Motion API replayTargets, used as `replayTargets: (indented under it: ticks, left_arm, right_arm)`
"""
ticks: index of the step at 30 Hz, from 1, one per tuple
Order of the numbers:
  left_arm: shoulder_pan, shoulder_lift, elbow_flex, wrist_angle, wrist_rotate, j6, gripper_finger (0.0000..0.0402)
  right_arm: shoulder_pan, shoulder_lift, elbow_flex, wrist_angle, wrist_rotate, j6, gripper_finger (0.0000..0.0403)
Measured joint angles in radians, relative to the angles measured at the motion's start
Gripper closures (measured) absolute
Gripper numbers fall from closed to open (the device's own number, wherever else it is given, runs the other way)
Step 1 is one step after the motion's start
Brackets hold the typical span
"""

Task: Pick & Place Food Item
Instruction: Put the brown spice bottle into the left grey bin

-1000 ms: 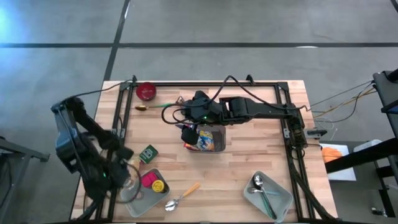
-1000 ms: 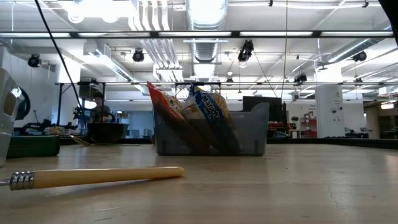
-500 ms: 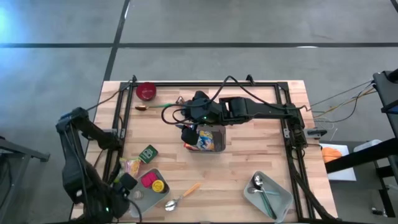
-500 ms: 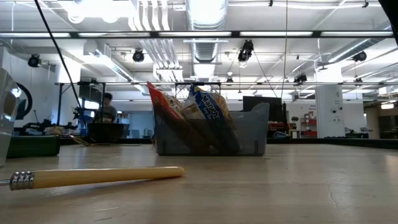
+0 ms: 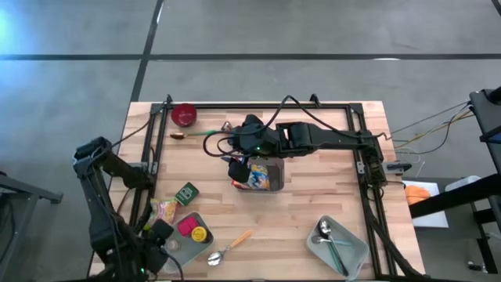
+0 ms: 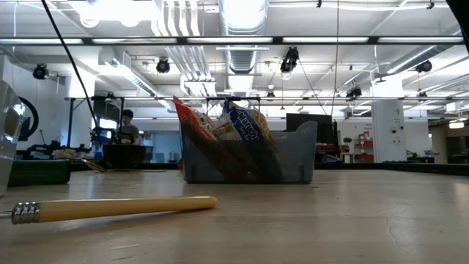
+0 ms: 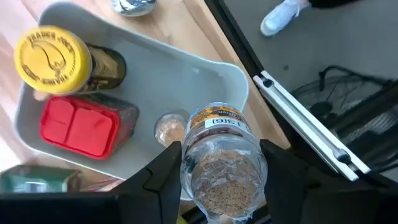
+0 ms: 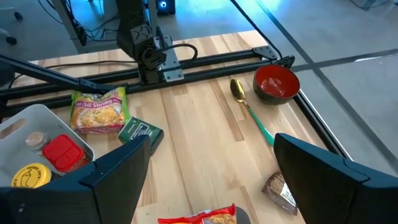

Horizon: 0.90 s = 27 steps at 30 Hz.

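The left gripper (image 7: 217,168) is clamped on a clear jar (image 7: 221,162) of brown granules above the corner of the grey tray (image 7: 230,74) at the table's near-left, while the right gripper (image 5: 239,168), fingers spread and empty, hangs over the snack bin (image 5: 264,175) mid-table.

From here I see a grey concrete floor (image 5: 313,31) with dark seams around the wooden tabletop (image 5: 313,211). Across the table, the room is an open hall: white ducts (image 6: 242,18) and strip lights (image 6: 410,40) on the ceiling, a white column (image 6: 386,132) at right, benches and a person (image 6: 127,126) far behind.
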Motion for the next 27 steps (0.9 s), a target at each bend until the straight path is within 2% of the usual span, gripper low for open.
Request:
replayTargets:
  ticks: [5,10,15,27]
  left_arm:
    - [0.0,-0.128,-0.176,0.14,-0.003,-0.108,0.0237]
    - [0.001,-0.235,-0.294,0.147,-0.003,-0.203,0.0237]
    - [0.007,-0.283,-0.382,0.171,-0.003,-0.262,0.0237]
    - [0.011,-0.26,-0.39,0.299,-0.027,-0.28,0.0237]
  right_arm:
    - [0.0,0.0,0.0,0.0,0.0,0.0,0.0064]
    - [0.0,0.0,0.0,0.0,0.0,0.0,0.0064]
    - [0.0,0.0,0.0,0.0,0.0,0.0,0.0064]
    - [0.0,0.0,0.0,0.0,0.0,0.0,0.0064]
